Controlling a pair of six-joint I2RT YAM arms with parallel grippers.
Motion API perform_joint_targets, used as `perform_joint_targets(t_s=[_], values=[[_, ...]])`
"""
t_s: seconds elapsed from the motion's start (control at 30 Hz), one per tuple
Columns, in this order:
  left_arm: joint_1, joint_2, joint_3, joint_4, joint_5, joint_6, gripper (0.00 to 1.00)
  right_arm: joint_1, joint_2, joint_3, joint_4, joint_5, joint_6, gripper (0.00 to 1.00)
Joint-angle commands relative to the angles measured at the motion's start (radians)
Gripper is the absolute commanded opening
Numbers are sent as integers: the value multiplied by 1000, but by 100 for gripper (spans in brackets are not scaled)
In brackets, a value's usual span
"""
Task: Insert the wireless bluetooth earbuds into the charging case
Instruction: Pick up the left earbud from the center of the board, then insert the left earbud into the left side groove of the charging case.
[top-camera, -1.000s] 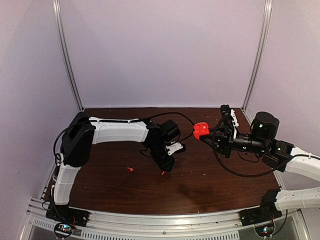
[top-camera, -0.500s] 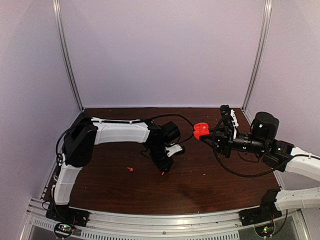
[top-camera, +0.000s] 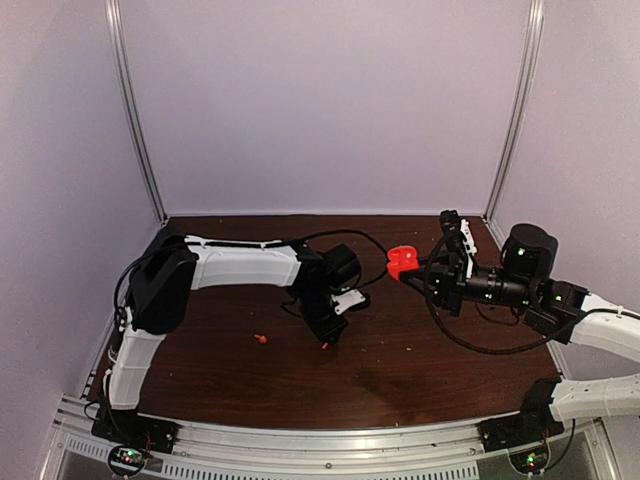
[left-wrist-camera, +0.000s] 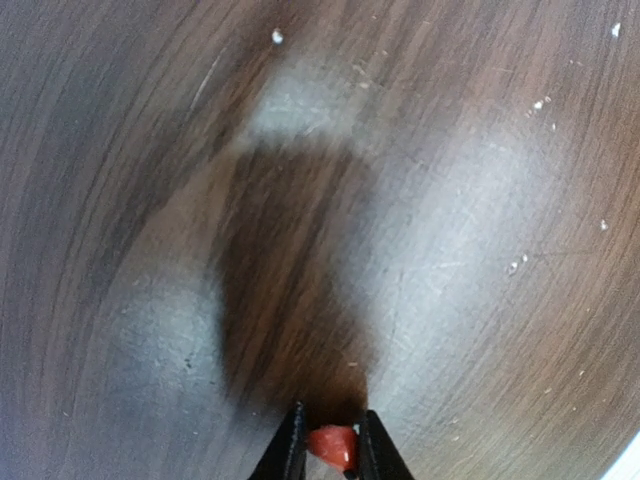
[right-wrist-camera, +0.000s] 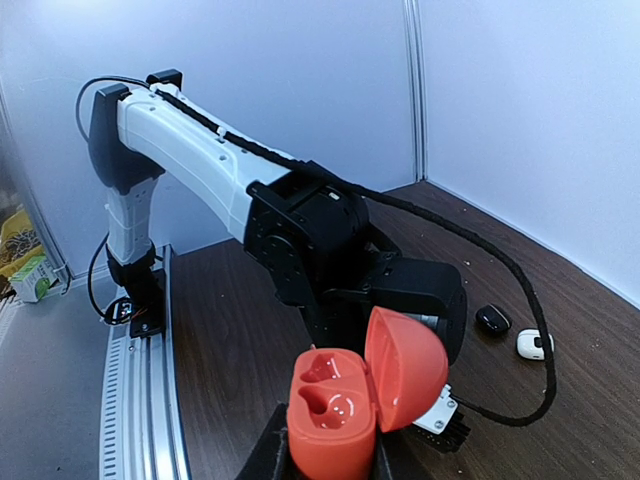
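Over the tabletop (top-camera: 420, 370), my left hand (top-camera: 327, 340) clamps one red earbud (left-wrist-camera: 331, 446) while, at two o'clock, my right hand (top-camera: 412, 268) grips the open charging case (right-wrist-camera: 330, 420), sockets up to receive it, the second earbud (top-camera: 262, 339) lying loose at nine o'clock.

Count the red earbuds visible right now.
2. One red earbud pinched in the left gripper; a second red earbud loose on the table left of it. Others may be hidden.
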Motion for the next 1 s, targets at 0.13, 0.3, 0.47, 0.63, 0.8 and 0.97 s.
perform_joint_targets(t_s=[0.13, 0.3, 0.47, 0.63, 0.8, 0.97], values=[[42, -148, -127, 143, 72, -32, 17, -6, 8, 4, 27, 16, 3, 0], [84, -278, -204, 274, 110, -42, 17, -7, 34, -12, 84, 4, 15, 0], [103, -478, -326, 481, 82, -35, 17, -6, 77, -11, 169, -34, 34, 0], [112, -687, -465, 709, 79, -21, 16, -6, 121, 22, 207, -80, 40, 0], [110, -867, -637, 979, 138, 3, 16, -4, 173, 57, 218, -132, 34, 0], [77, -961, -710, 1120, 240, 96, 16, -1, 217, 83, 276, -220, 49, 0]])
